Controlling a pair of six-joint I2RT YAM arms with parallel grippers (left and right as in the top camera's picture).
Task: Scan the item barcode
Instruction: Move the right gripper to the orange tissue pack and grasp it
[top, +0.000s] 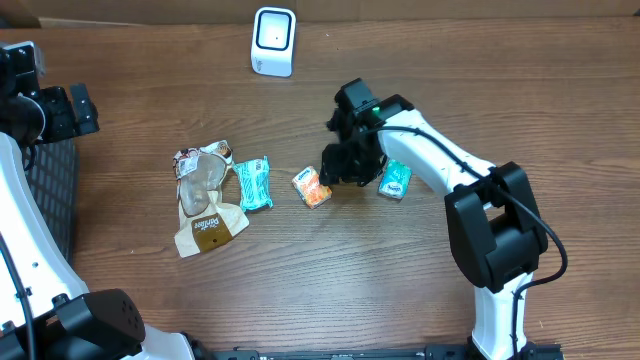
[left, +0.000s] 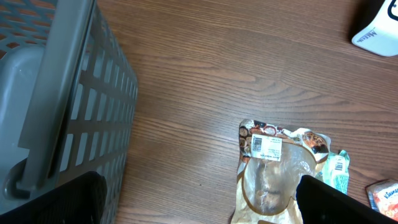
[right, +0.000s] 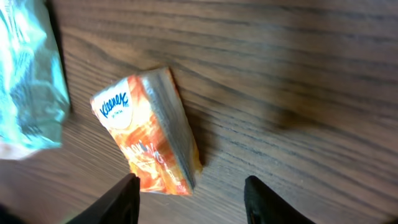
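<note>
An orange Kleenex tissue pack (right: 146, 127) lies flat on the wooden table, also seen in the overhead view (top: 312, 186). My right gripper (right: 189, 186) hovers just over its near end, fingers spread wider than the pack and not pinching it; overhead it sits right beside the pack (top: 335, 175). The white barcode scanner (top: 273, 42) stands at the back of the table, and its corner shows in the left wrist view (left: 376, 31). My left gripper (left: 202, 199) is open and empty at the far left (top: 75, 110), next to a grey basket (left: 56, 93).
A brown snack bag (top: 205, 200) with a white label (left: 266, 147) lies left of centre. A teal packet (top: 252, 183) lies beside it. A blue-green packet (top: 395, 179) lies just right of my right gripper. A teal wrapper (right: 28, 81) shows left of the orange pack.
</note>
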